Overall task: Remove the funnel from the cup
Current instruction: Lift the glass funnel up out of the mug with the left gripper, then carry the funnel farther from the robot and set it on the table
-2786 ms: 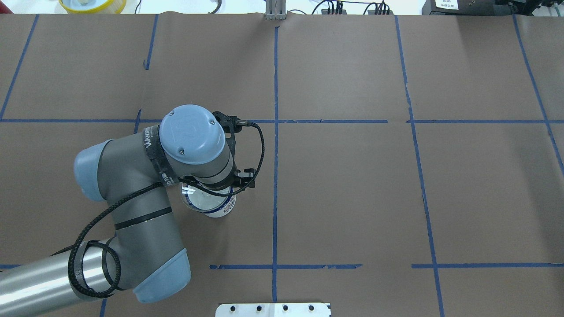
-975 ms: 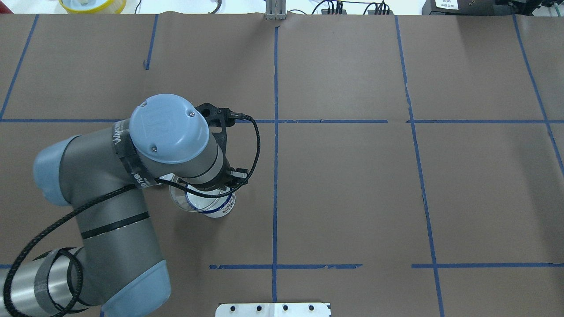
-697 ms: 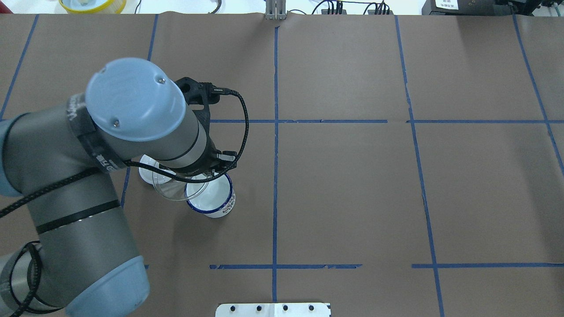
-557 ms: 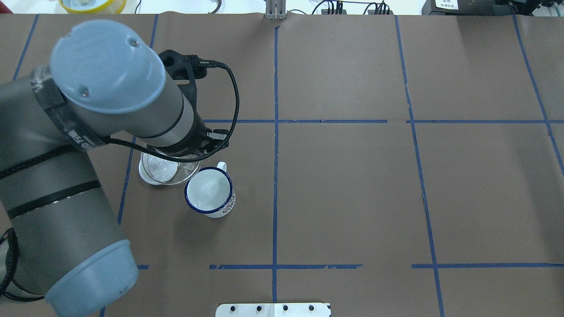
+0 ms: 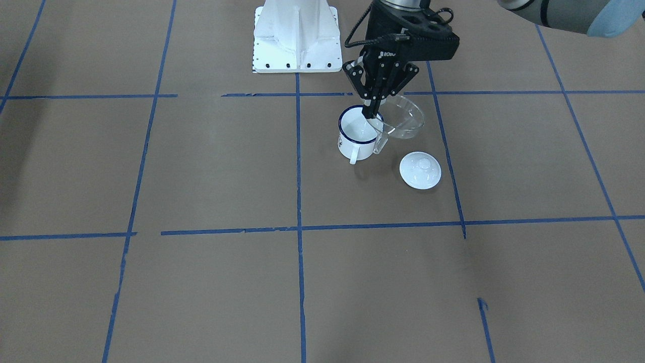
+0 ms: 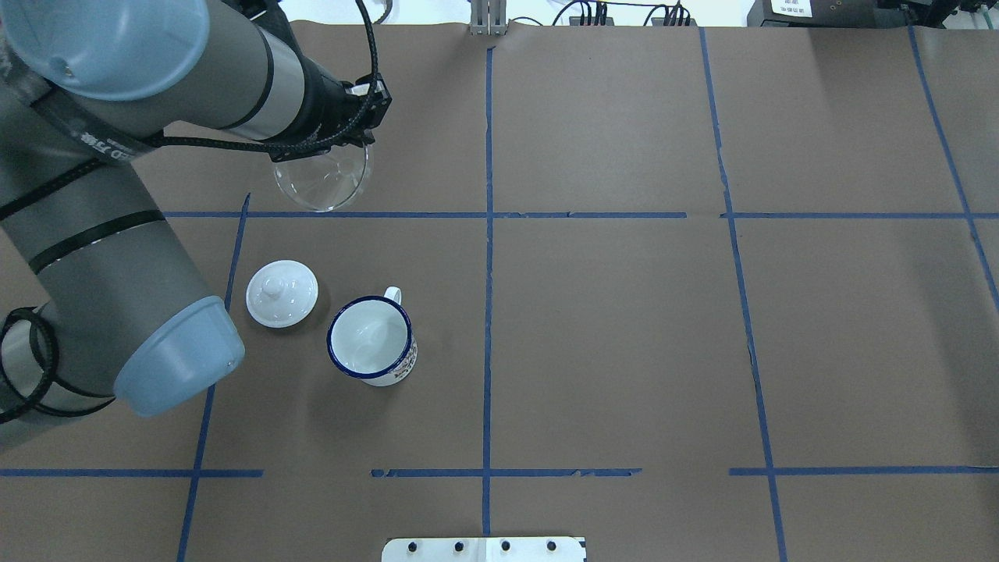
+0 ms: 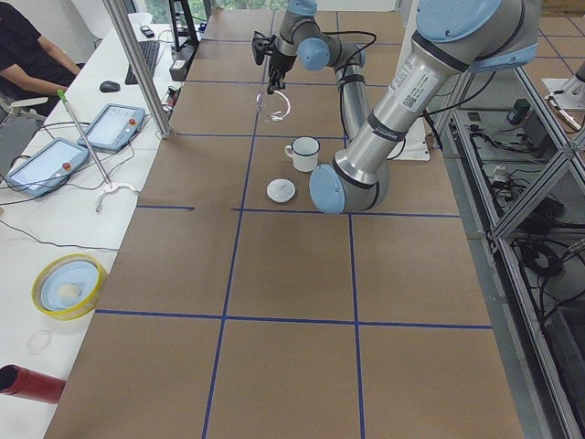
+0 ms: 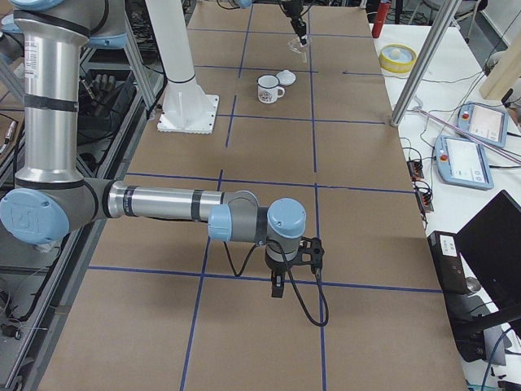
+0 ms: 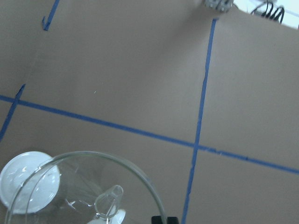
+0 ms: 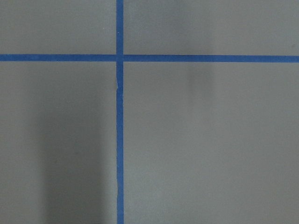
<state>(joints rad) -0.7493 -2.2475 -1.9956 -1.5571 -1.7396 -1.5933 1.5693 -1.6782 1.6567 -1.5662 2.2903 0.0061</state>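
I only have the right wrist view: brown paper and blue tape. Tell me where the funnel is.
Observer: The left gripper holds the funnel by its rim, up in the air.
Operator: Confirm it is out of the cup.
Observer: It is. The cup stands empty, with the funnel well away from it.
Operator: Report anything else near the cup.
Observer: A white lid lies beside the cup, on the robot's left, not touching it.
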